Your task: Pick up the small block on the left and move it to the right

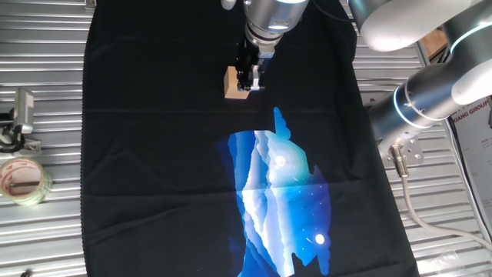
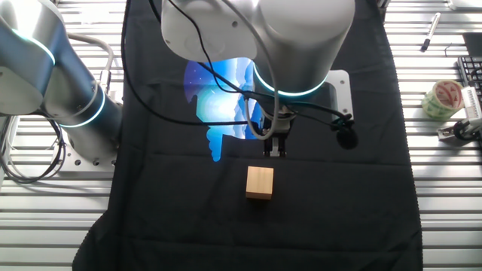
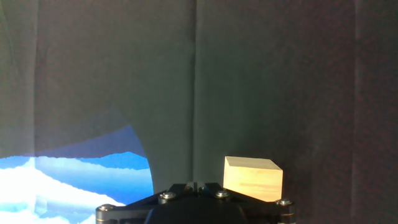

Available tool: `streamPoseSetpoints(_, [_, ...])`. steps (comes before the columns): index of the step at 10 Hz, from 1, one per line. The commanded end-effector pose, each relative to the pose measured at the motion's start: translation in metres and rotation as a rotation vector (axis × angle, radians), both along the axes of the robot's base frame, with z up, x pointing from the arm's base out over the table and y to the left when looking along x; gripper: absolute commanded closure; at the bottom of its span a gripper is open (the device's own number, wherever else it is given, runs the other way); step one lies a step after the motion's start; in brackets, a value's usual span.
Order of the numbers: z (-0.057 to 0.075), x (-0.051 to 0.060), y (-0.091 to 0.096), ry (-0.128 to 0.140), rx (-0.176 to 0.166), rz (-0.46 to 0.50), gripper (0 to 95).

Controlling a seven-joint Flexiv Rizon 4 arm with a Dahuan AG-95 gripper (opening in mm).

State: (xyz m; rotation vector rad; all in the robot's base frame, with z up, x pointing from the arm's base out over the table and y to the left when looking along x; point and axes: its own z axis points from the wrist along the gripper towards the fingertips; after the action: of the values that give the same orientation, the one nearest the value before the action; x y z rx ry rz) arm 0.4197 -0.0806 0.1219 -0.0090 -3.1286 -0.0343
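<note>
You get two fixed views looking steeply down from opposite sides of the black cloth. Both share it; the hand view sits close above.

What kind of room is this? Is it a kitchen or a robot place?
Probably a robot lab, not a kitchen. A big white robot arm reaches over a ribbed metal table covered by a black cloth, with a wooden block to practise on and a tape roll lying nearby.
</note>
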Motion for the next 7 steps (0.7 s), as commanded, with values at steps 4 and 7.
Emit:
streamPoseSetpoints(4, [-0.0005, 0.0009, -0.0001, -0.010, -0.010, -0.018, 95.0])
streamPoseSetpoints(7, [-0.0005, 0.0009, -0.0001, -0.020, -0.008, -0.027, 95.0])
